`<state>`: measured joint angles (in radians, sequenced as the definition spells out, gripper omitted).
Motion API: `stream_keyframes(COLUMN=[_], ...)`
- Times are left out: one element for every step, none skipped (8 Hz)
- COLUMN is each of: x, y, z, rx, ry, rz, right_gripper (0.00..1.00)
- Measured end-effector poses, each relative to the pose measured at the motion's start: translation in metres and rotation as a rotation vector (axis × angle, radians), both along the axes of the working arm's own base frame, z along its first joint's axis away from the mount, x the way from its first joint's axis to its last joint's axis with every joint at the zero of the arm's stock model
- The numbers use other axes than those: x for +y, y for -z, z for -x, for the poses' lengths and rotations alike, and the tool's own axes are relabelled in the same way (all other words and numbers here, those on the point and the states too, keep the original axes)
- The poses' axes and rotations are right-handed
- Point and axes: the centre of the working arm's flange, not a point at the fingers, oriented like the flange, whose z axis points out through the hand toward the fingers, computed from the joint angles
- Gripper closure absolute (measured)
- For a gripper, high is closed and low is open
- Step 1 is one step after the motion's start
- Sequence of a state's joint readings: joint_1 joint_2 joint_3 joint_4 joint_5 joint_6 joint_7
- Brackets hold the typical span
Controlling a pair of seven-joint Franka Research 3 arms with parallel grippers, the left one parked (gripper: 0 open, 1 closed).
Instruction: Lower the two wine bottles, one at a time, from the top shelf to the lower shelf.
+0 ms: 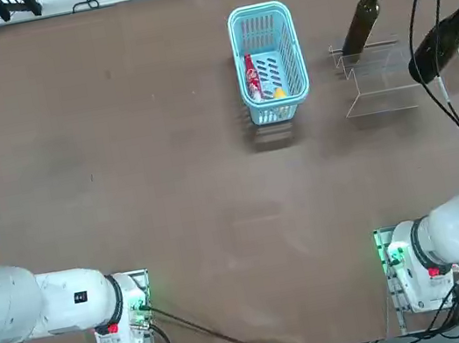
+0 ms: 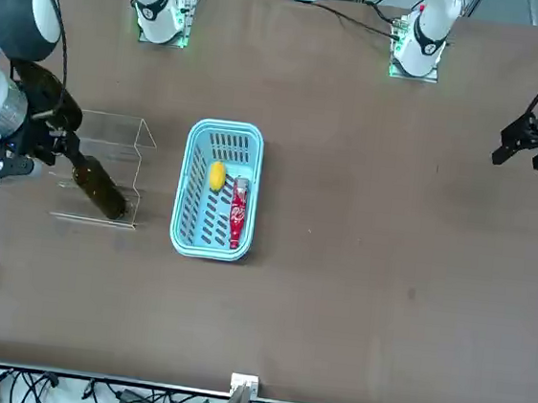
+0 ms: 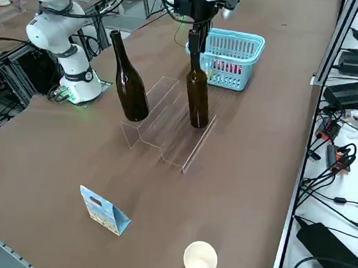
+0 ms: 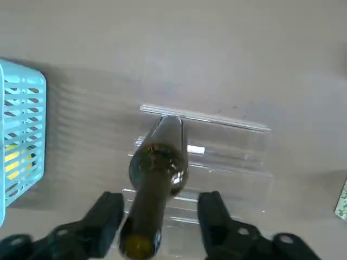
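Bottle one down; right gripper [image 4: 160, 203] spread around its neck.
First bottle [image 3: 197, 101] upright at lower shelf's [image 3: 176, 147] basket-side end; second bottle [image 3: 130, 91] at top shelf's [image 3: 158, 104] opposite end.

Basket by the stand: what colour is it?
Light blue; the basket shows best from overhead.
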<state>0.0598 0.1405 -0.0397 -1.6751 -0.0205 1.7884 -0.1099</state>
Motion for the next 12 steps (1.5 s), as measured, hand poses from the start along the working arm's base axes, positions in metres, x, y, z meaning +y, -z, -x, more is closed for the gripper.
stream_keyframes(x=[0.0, 0.0, -0.001, -0.002, -0.005, -0.01, -0.02, -0.033, -0.05, -0.069, -0.089, -0.105], y=[-0.009, -0.021, -0.035, -0.053, -0.073, -0.092, -0.11, -0.124, -0.136, -0.146, -0.15, -0.151], z=[0.003, 0.007, 0.011, 0.015, 0.021, 0.029, 0.039, 0.052, 0.065, 0.077, 0.09, 0.103], rx=[-0.013, -0.02, -0.02, -0.013, 0.0, 0.019, 0.026, 0.032, 0.038, 0.037, 0.037, 0.038], ry=[0.0, 0.0, 0.001, 0.003, 0.009, 0.02, 0.037, 0.056, 0.066, 0.07, 0.079, 0.086], rz=[-0.001, -0.001, -0.001, 0.0, 0.0, 0.001, 0.002, 0.003, 0.002, -0.001, -0.005, -0.01], right_gripper=[0.0, 0.0, 0.0, 0.0, 0.0, 0.0, 0.0, 0.0, 0.0, 0.0, 0.0, 0.0])
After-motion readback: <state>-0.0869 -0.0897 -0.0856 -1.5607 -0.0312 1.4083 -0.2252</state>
